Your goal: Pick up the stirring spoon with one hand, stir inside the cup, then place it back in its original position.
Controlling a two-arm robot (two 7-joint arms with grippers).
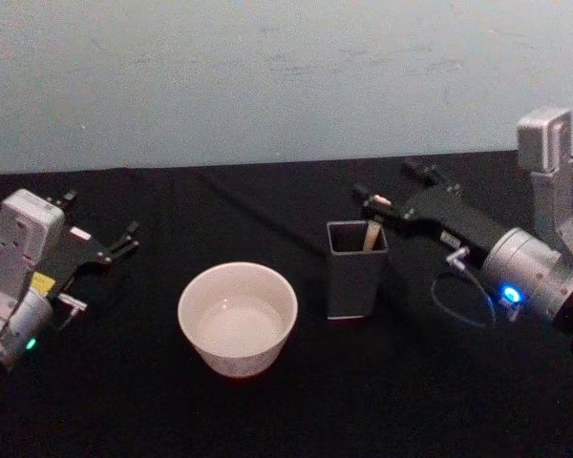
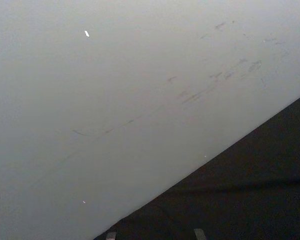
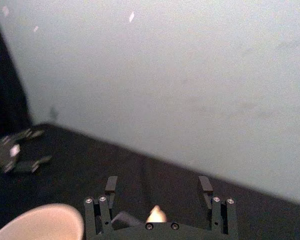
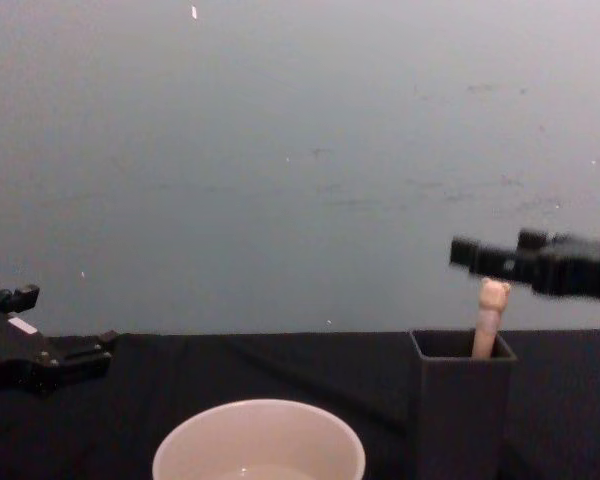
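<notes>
Right gripper (image 1: 371, 202): hovering just above the spoon's top, fingers spread wide, holding nothing.
Left gripper (image 1: 126, 239): resting at the table's left, fingers standing apart.
Spoon (image 4: 489, 318): standing upright in the holder (image 1: 355, 270); likely light, stiff, slippery; the beige handle top is offering the best hold.
Cup (image 1: 237, 318): sitting left of the holder, showing a pale interior.

Right tool (image 1: 374, 202) apparently open, left tool (image 1: 126, 239) parked

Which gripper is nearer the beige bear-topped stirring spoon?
Right. The right gripper hovers open just above the beige stirring spoon in the dark grey square holder; the left gripper sits far off, beyond the cream-white cup.
</notes>
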